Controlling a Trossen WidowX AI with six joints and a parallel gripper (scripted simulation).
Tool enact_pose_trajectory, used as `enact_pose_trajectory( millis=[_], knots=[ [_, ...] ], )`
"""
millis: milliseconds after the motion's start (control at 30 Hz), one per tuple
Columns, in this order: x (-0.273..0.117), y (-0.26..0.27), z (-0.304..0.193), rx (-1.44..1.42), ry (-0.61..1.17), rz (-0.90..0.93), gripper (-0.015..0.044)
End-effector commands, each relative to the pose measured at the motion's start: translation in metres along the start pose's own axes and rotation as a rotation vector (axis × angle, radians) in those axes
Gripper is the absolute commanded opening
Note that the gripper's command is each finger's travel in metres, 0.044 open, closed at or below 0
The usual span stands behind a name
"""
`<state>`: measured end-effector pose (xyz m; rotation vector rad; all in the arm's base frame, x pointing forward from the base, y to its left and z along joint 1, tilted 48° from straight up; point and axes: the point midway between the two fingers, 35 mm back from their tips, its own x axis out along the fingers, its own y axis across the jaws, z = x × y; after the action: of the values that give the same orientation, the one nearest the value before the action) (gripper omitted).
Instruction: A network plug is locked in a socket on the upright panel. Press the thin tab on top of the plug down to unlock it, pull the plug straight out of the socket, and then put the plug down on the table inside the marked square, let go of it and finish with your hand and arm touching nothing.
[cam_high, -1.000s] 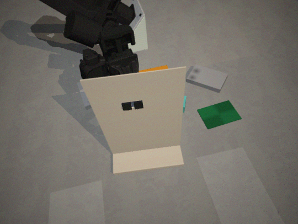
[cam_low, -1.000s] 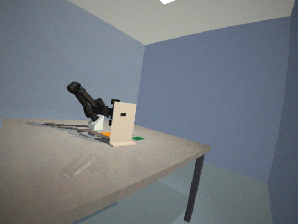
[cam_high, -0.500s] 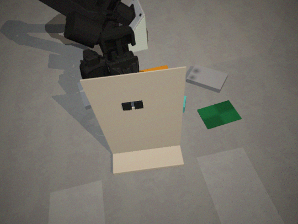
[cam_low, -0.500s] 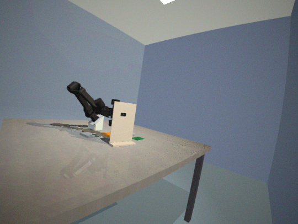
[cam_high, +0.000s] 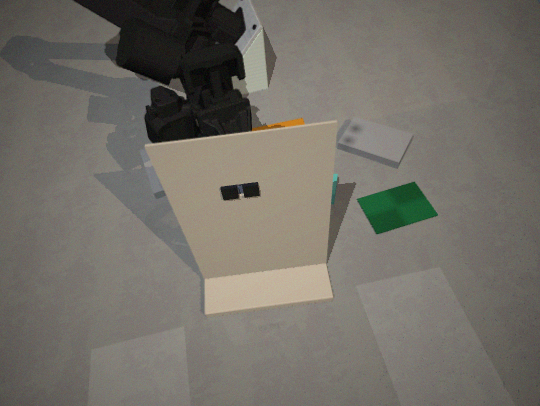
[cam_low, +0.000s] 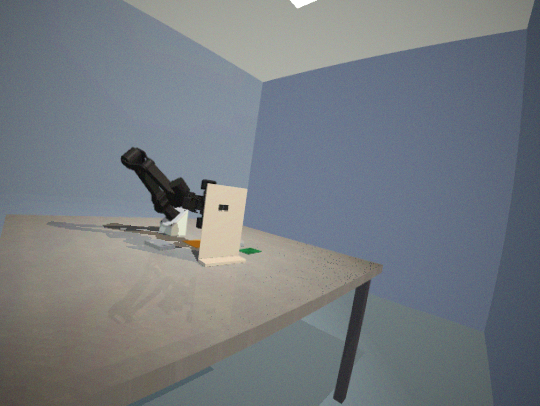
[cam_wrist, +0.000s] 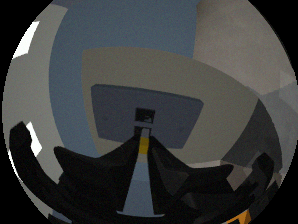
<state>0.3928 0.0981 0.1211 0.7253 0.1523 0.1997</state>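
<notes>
Gripper (cam_high: 223, 116) (cam_low: 202, 204) (cam_wrist: 144, 139) clenched on the plug (cam_wrist: 144, 146) at the socket plate (cam_wrist: 116, 111).
Upright panel (cam_high: 270, 230) (cam_low: 222, 232) (cam_wrist: 225, 100) hides the fingertips in the top and exterior views; in the wrist view the plug's body is mostly obscured by the dark fingers — its yellow part shows between their tips, just below the lower dark opening. Seating depth and tab position cannot be made out — the wrist picture is dim and coarse.
</notes>
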Motion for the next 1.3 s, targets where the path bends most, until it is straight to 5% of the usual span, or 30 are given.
enact_pose_trajectory(
  millis=[0, 1267],
  knots=[
    [-0.004, 0.000, -0.001, 0.001, 0.003, 0.000, 0.0000],
    [-0.026, 0.000, -0.010, 0.001, 0.004, -0.001, 0.0000]
  ],
)
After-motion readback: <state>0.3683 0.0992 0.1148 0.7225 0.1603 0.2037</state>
